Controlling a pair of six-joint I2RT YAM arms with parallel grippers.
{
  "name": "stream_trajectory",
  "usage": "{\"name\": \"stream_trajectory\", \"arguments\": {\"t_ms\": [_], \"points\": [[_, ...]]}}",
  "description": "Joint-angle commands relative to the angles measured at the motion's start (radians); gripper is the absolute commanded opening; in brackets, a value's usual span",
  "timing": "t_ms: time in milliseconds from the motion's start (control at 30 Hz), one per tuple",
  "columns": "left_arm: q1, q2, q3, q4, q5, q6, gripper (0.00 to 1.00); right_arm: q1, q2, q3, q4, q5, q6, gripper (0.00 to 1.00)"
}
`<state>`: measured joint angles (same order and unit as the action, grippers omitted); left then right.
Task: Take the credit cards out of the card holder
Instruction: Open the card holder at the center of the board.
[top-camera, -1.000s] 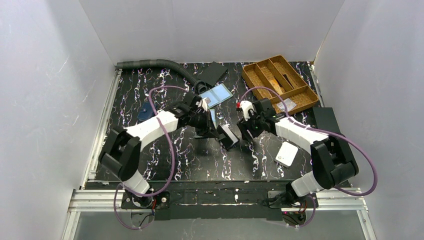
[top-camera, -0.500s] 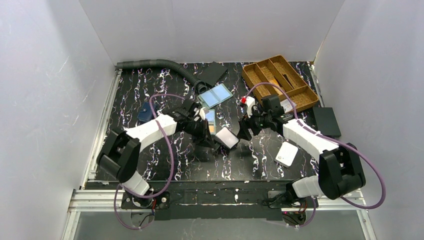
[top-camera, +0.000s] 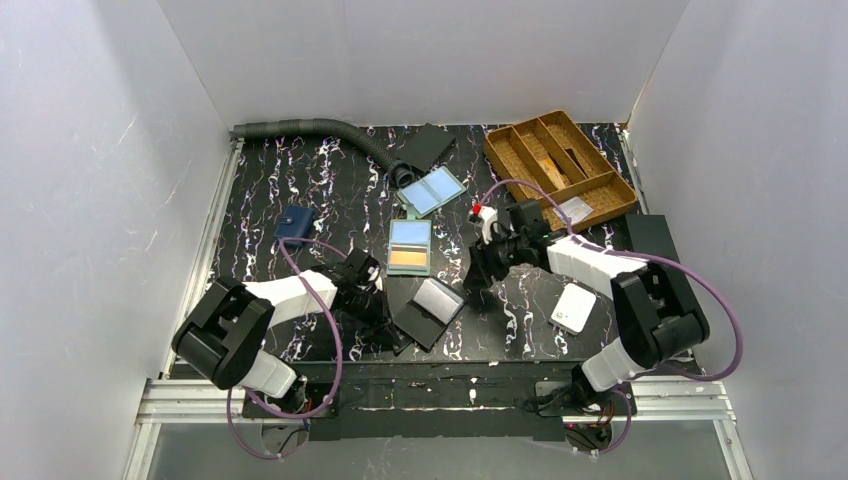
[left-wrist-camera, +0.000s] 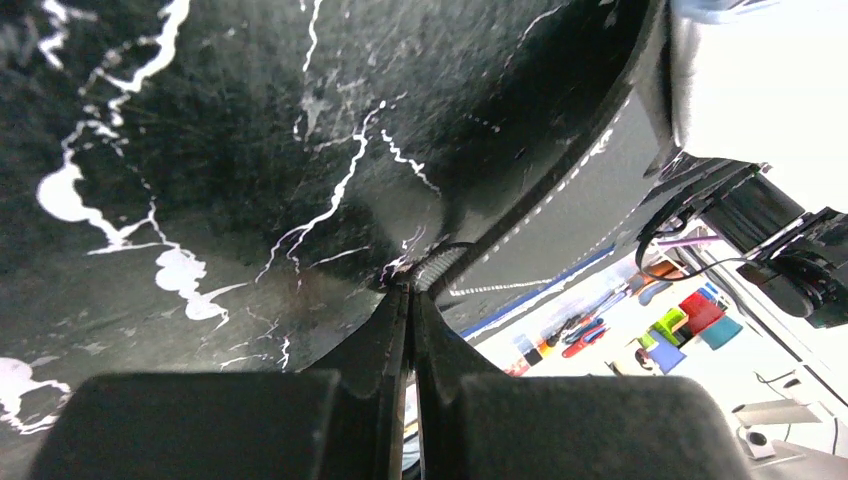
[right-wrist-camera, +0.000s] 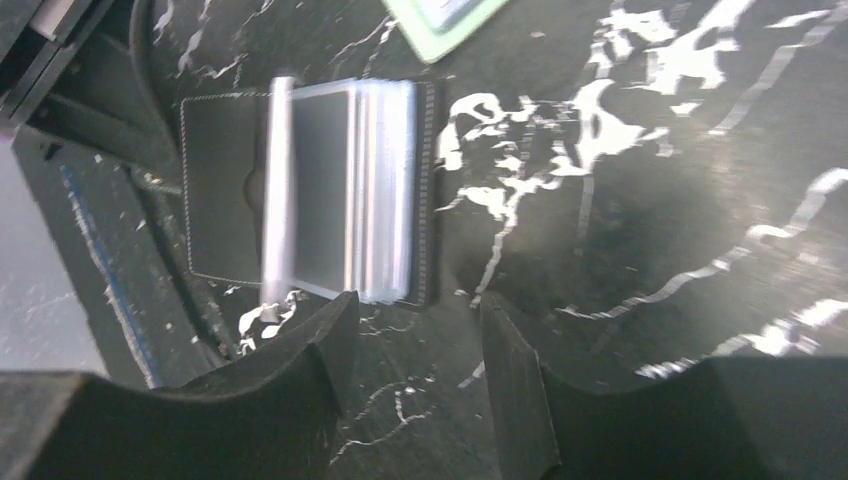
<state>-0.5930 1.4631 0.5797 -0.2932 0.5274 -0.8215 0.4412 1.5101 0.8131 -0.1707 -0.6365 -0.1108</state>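
Observation:
A flat grey-green bifold lies open mid-table, and its corner (right-wrist-camera: 445, 15) shows in the right wrist view. Panels show in its clear pockets, a blue one (top-camera: 409, 234) above an orange one (top-camera: 408, 259). No gripper touches it. Nearer the front lies the card holder, a black bifold with clear sleeves (top-camera: 428, 310) (right-wrist-camera: 310, 220). My left gripper (top-camera: 385, 318) (left-wrist-camera: 410, 292) is shut on its stitched edge (left-wrist-camera: 470, 262). My right gripper (top-camera: 476, 274) (right-wrist-camera: 415, 335) hovers open just right of the card holder, with nothing between its fingers.
A bifold with pale blue panels (top-camera: 430, 190) lies behind the card holder. A navy wallet (top-camera: 294, 224) sits at the left. A white square box (top-camera: 574, 308) and a black box (top-camera: 655, 240) are at the right. A wooden tray (top-camera: 560, 165) and a grey hose (top-camera: 310, 128) are at the back.
My left arm has drawn back toward the near left, bringing the card holder down onto the table and uncovering the grey-green bifold. The right gripper has closed a little and stays open.

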Motion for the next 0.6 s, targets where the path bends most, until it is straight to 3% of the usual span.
{"name": "stream_trajectory", "arguments": {"t_ms": [0, 67, 167, 267, 533, 567], "points": [[0.001, -0.010, -0.011, 0.047, -0.054, -0.007, 0.00, 0.082, 0.029, 0.006, 0.049, -0.084, 0.025, 0.56], [0.000, -0.004, -0.015, 0.055, -0.055, -0.008, 0.00, 0.119, 0.028, 0.003, 0.057, -0.042, 0.021, 0.52], [0.001, 0.000, -0.029, 0.081, -0.051, -0.019, 0.00, 0.157, 0.035, 0.012, 0.049, 0.026, 0.007, 0.36], [0.001, 0.000, -0.042, 0.102, -0.045, -0.028, 0.00, 0.177, 0.041, 0.024, 0.033, 0.028, -0.008, 0.26], [0.000, -0.027, -0.039, 0.086, -0.043, -0.031, 0.01, 0.339, -0.006, 0.028, 0.013, -0.005, -0.118, 0.17], [0.001, -0.045, -0.042, 0.081, -0.051, -0.037, 0.08, 0.363, -0.011, 0.027, 0.012, 0.000, -0.131, 0.17]]}}
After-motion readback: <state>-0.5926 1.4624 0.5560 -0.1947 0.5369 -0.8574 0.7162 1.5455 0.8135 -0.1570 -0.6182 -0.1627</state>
